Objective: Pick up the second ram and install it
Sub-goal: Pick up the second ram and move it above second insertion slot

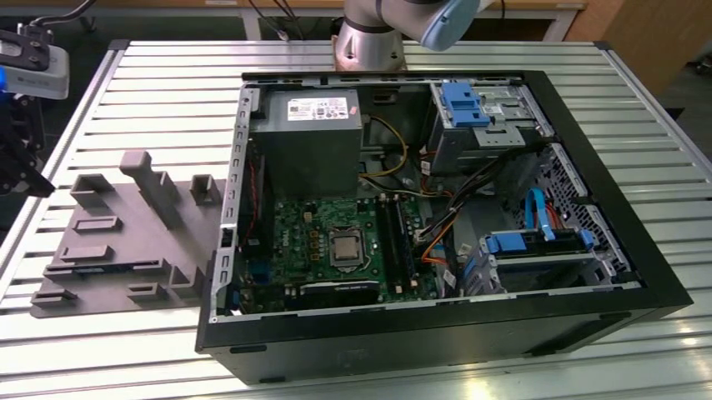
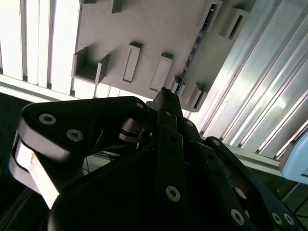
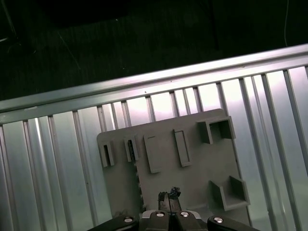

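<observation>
Fixture block [image 1: 122, 250] on table [image 1: 156, 92], exterior view's left of computer case [image 1: 445, 343].

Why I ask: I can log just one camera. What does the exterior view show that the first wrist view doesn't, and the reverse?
Exterior view: the open computer case, its motherboard, power supply, blue drive caddies and the arm's base.
First wrist view: a look from above, past the gripper, into the fixture's narrow slots and U-shaped brackets.
Shared: the grey fixture plate lying on the slatted metal table.
</observation>
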`<state>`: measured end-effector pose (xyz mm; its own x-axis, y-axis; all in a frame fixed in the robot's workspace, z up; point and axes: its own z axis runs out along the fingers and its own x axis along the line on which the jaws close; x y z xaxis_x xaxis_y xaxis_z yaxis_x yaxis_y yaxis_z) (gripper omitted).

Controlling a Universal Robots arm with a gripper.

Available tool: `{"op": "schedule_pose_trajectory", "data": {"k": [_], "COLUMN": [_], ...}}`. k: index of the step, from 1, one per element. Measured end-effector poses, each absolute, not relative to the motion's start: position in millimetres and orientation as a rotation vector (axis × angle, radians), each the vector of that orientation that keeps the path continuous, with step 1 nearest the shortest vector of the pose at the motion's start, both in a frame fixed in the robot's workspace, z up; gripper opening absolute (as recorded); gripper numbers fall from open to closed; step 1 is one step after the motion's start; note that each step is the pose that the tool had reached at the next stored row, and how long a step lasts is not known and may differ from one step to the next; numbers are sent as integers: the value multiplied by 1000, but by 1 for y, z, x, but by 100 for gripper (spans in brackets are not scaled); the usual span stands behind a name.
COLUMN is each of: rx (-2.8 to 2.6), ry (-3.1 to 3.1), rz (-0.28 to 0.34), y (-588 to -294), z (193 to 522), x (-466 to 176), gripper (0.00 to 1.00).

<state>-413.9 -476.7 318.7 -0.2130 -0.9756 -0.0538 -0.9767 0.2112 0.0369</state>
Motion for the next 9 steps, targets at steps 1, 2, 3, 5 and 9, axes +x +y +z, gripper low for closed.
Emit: {"op": "schedule_pose_trajectory", "data": {"k": [1, 2, 3, 5, 9], "rx": [-1959, -1959, -1959, -1959, -1959], "ry": [2430, 2430, 2430, 2430, 2430], "rz": [98, 98, 98, 98, 98], "y": [-477, -477, -477, -477, -477], "z": [318, 318, 318, 317, 315], "x": [-414, -414, -414, -414, -414], "gripper": [11, 11, 11, 11, 11]}}
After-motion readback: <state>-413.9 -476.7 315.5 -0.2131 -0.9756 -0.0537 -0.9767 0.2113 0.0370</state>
